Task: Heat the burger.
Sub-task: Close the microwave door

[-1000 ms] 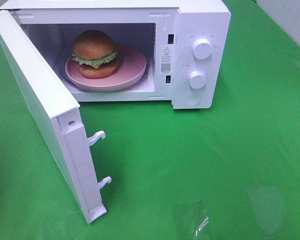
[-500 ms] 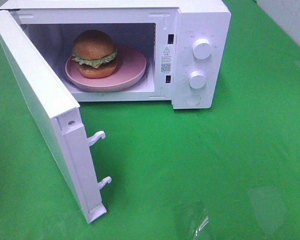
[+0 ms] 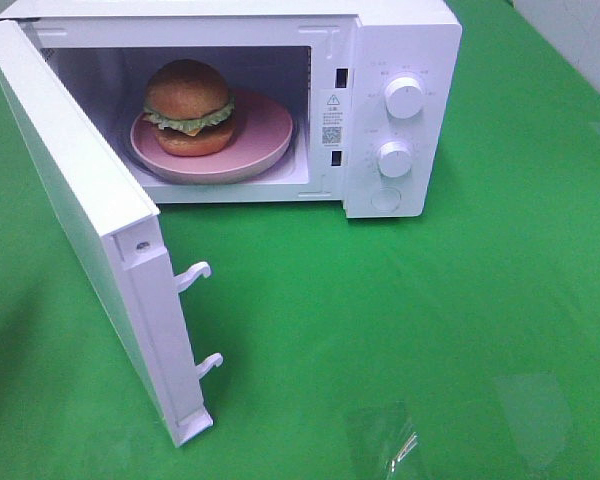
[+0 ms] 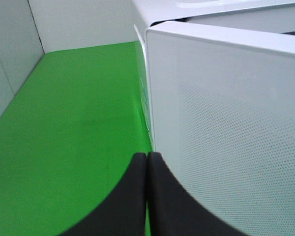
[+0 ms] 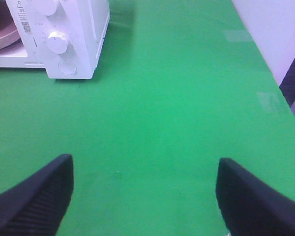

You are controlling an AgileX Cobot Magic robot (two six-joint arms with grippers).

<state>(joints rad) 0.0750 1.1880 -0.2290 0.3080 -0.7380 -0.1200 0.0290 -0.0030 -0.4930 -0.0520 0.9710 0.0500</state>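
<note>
The burger with brown buns, green lettuce and cheese sits on a pink plate inside the white microwave, whose door stands wide open to the left. Only part of my left gripper shows at the lower left edge of the exterior high view. In the left wrist view my left gripper is shut with nothing in it, right beside the outer face of the door. In the right wrist view my right gripper is open and empty above the green table, well back from the microwave's control panel. The plate's edge peeks in there.
Two white knobs and a round button are on the microwave's right panel. Two latch hooks stick out of the door's edge. Green cloth covers the table. White walls bound it.
</note>
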